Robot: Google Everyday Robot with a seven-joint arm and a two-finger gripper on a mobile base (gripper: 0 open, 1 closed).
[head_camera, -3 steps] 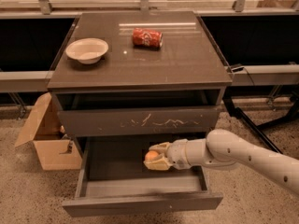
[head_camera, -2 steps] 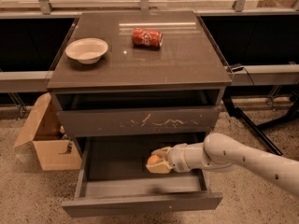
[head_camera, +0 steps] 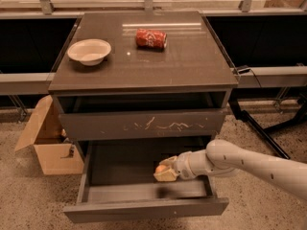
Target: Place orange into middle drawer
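Orange (head_camera: 160, 168) down inside the pulled-out middle drawer (head_camera: 144, 209), so the placing step is in hand and, by the look of it, near its end.

Largest first: desk (head_camera: 187, 66), carrying a white bowl (head_camera: 89, 51) at the left and a red can (head_camera: 151, 38) lying on its side further back, both well apart from the work. Below the top, a drawer front with pale scratches (head_camera: 144, 124). Under that, the middle drawer, open toward the camera with its grey floor showing.

Reaching in from the right, a white arm (head_camera: 249, 164), ending in the gripper (head_camera: 166, 172) low over the right half of the drawer floor. Jaws opening to release the orange, with the fruit peeking out on their left side. Cannot tell whether it rests on the floor or hangs just above it.

Next, probably: lower to contact if not yet down, then finish spreading the jaws gently. After that, lift a little and draw back clear of the scratched front overhead, minding a possible roll toward the drawer wall.
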